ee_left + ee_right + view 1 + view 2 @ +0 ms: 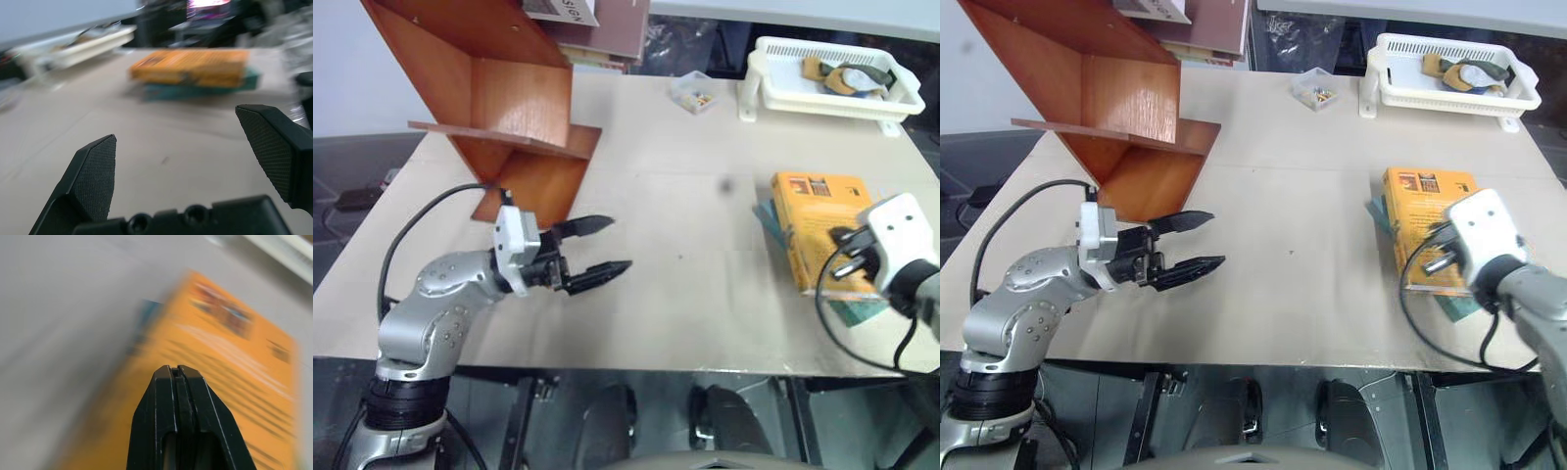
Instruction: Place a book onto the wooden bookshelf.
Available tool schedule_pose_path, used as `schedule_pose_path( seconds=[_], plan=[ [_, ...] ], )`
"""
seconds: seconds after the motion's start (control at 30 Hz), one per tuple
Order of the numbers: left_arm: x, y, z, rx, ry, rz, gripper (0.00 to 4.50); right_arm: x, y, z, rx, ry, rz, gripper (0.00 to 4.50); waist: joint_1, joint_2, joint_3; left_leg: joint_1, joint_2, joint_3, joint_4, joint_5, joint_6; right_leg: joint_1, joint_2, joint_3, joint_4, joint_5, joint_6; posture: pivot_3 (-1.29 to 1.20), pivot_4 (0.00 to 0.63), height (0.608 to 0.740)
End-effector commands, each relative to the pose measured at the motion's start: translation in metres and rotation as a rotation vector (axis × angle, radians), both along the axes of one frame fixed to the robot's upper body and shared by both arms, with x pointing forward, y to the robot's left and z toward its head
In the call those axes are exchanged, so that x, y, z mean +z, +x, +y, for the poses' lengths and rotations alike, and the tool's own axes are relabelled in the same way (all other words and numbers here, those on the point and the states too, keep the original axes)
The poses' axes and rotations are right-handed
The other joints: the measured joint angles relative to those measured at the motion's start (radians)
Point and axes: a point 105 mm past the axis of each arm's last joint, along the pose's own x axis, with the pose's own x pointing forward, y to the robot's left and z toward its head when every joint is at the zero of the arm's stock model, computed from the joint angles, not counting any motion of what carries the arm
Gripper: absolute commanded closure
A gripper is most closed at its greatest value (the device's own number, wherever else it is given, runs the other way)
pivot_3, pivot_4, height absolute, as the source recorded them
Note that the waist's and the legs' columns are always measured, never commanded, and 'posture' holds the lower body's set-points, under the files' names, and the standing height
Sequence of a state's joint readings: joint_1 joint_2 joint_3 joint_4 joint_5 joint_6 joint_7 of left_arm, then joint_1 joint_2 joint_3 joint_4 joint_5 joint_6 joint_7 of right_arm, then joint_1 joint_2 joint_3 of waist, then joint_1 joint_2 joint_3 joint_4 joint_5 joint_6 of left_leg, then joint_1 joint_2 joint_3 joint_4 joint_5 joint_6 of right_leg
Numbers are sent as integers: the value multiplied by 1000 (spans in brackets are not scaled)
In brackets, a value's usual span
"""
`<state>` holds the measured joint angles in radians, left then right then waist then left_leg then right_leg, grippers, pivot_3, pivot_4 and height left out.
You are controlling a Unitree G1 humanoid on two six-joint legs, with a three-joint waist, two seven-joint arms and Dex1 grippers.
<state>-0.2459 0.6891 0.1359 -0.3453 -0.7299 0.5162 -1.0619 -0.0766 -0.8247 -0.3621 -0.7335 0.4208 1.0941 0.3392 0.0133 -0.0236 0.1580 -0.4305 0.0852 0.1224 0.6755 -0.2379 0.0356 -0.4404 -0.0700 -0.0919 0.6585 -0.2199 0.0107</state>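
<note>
The orange-yellow book (811, 211) lies flat at the table's right side, on top of a thinner teal book (770, 219). My right gripper (176, 369) is shut with nothing in it and hovers just over the book's cover, near its front end. The reddish-brown wooden bookshelf (514, 108) stands tilted at the far left of the table. In front of it my left gripper (620, 243) is open and empty, pointing to the right toward the book (195, 66) from well away.
A white plastic basket (827, 83) with small items sits at the far right corner. A small clear box (693, 91) stands near the back middle. Some books (597, 24) are stacked behind the shelf. Bare tabletop (695, 206) lies between the two grippers.
</note>
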Motion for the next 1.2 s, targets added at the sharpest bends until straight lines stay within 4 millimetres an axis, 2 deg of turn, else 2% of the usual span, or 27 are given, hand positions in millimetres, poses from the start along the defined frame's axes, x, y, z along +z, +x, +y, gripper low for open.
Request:
schedule_pose_path(
  seconds=[0.03,0.07,0.13,0.23,0.37,0.47,0.63,0.97,1.2],
  plan=[
    [16,-3,-22,-112,-20,-58,0,16,13,-73,-294,-76,24,4448,0,0,0,0,0,0,0,0,0,0,0,0,0,0,0,0,150,740],
    [19,-1,-25,-125,-28,-65,0,15,18,-87,-346,-85,44,4448,0,0,0,1,0,0,1,0,0,1,0,0,0,0,0,0,150,740],
    [21,-1,-28,-148,-35,-70,0,13,26,-103,-396,-84,70,4448,-2,0,0,0,-1,1,2,0,0,1,0,1,0,0,0,0,150,740],
    [23,-4,-32,-184,-30,-71,0,9,39,-114,-425,-63,113,4448,-9,0,0,0,0,1,1,0,0,0,1,2,0,2,4,0,150,740],
    [24,-6,-32,-192,-27,-71,0,3,48,-117,-420,-29,153,4448,-12,1,1,-1,-1,1,1,0,0,-1,1,2,0,3,4,0,150,740],
    [25,-7,-32,-187,-27,-72,0,-3,53,-114,-394,27,177,4448,-11,1,1,-1,-1,1,1,0,0,0,1,2,0,3,4,0,150,740],
    [24,-10,-29,-166,-22,-69,0,-9,62,-96,-309,98,197,4448,-12,1,1,0,-1,1,1,0,0,0,1,2,0,3,4,0,150,740],
    [28,-12,-25,-137,-9,-77,0,-22,70,-68,-180,125,232,4448,-15,2,1,0,-1,1,2,0,0,0,0,2,1,3,4,0,150,740],
    [27,-12,-23,-118,-3,-73,0,-24,71,-63,-163,130,224,4448,-16,2,1,0,-1,1,2,0,0,0,0,2,1,3,4,0,150,740]
  ],
)
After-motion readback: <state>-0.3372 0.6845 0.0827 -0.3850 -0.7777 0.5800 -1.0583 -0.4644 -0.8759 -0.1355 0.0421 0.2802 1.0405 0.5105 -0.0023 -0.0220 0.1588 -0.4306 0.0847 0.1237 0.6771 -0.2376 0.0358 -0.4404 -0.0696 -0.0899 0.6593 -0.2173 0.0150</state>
